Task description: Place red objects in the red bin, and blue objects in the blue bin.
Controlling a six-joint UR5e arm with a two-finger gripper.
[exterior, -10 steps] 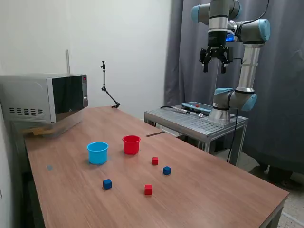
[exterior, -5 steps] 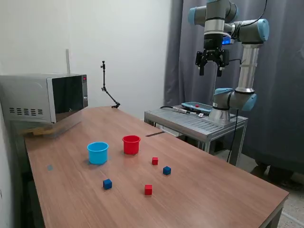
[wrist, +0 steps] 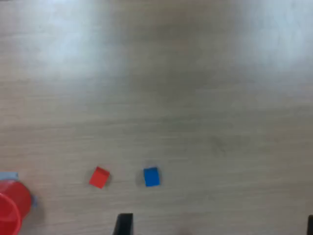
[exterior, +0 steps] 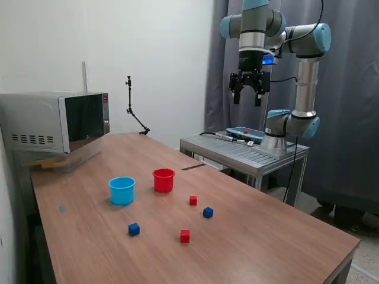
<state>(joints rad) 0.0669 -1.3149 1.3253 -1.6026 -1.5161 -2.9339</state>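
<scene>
In the exterior view the red cup and the light blue cup stand side by side on the wooden table. Two red cubes and two dark blue cubes lie in front of them. My gripper is open and empty, high above the table's far edge. The wrist view looks down on a red cube, a blue cube and the red cup's edge; two fingertips show.
A microwave stands at the back on the exterior view's left. A metal stand with a tablet-like device sits behind the table at my arm's base. A thin black camera mount stands at the far table edge.
My arm has swung toward the exterior view's left, carrying the open gripper from above the metal stand toward the table. The cubes and cups have not moved.
</scene>
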